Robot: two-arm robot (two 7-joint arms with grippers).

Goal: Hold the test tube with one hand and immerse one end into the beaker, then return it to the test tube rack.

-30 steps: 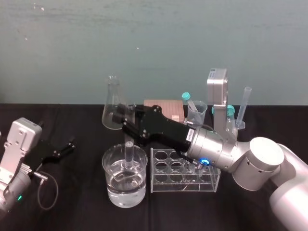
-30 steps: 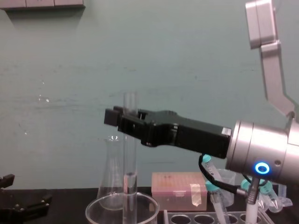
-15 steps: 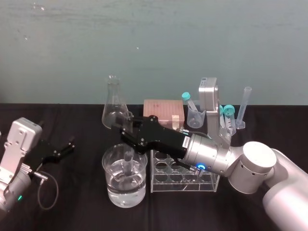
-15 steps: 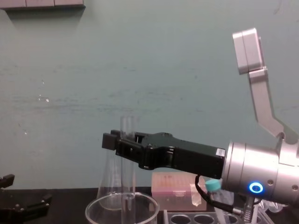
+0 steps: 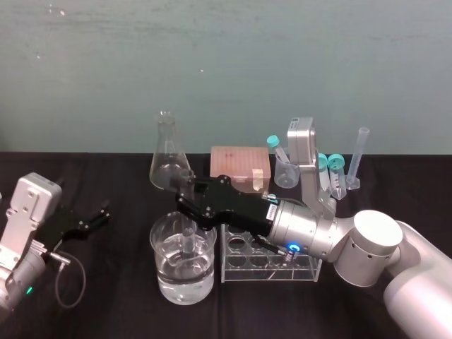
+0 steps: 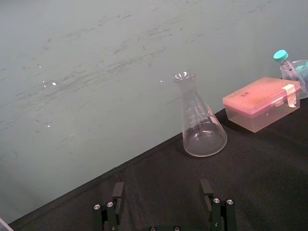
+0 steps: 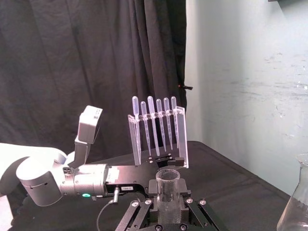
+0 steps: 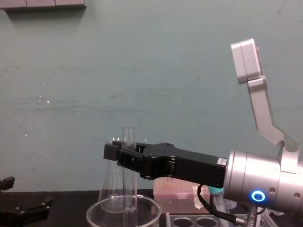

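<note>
A pale teal wall (image 5: 226, 63), scuffed and streaked with lighter marks, rises behind the far edge of the black-covered worktop (image 5: 120, 296). A dark pleated curtain (image 7: 96, 57) hangs adjoining it.

Right gripper (image 7: 169, 214), its black fingers (image 7: 140, 211) closed on either side of the upright test tube (image 7: 169, 188), whose open rim is uppermost. Behind it: a clear stand (image 7: 181, 142) holding six pipettes (image 7: 151, 122), the left arm (image 7: 57, 179) above the black table (image 7: 231, 185), a dark curtain (image 7: 72, 57), and a flask (image 7: 294, 202) at the edge.
</note>
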